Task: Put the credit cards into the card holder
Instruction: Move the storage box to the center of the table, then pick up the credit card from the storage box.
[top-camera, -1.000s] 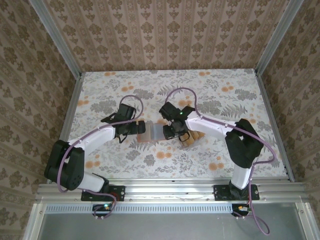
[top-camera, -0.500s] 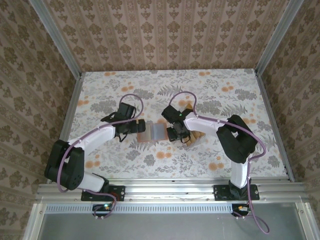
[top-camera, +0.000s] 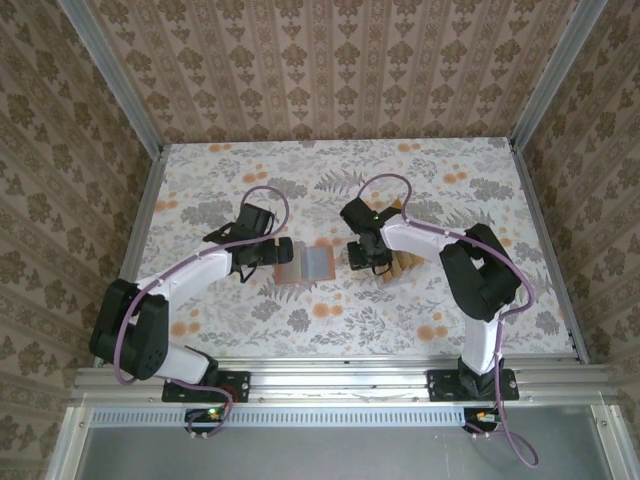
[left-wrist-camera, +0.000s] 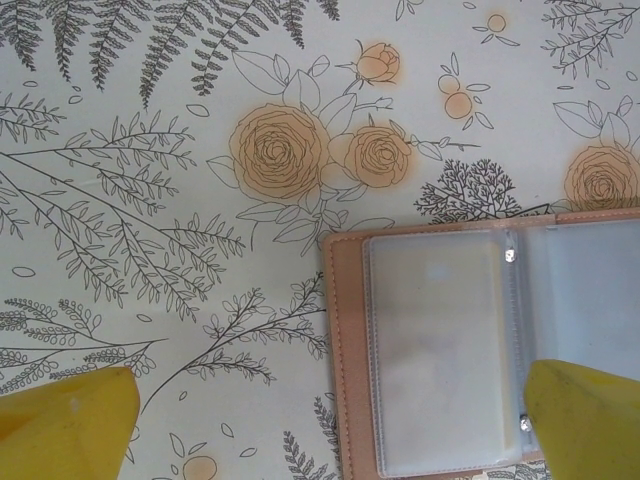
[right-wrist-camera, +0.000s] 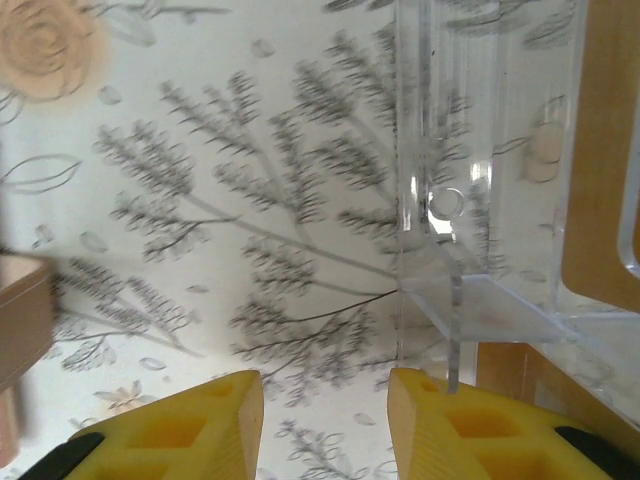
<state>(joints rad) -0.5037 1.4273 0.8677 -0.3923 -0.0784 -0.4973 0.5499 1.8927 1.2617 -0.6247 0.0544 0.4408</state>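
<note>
While both arms reach in over its middle, room: brown patterned wallpaper on three sides, metal posts at the far corners.
Table (top-camera: 443, 306): pale cloth printed with grey ferns and orange flowers; a metal rail runs along the near edge.
Left gripper (top-camera: 281, 252): yellow fingers (left-wrist-camera: 70, 420) spread wide and empty, one cutting off the holder's corner; contact cannot be told.
Right gripper (top-camera: 368, 258): fingers (right-wrist-camera: 440, 420) partly apart, bare cloth between them.
Card holder (top-camera: 308, 264): lying open about mid-table, a little toward the left edge; its clear sleeves look empty.
Clear stand (right-wrist-camera: 480, 150): just beside the right gripper.
Credit cards (right-wrist-camera: 605, 150): in the stand, cut off and overlapping; number unclear.
</note>
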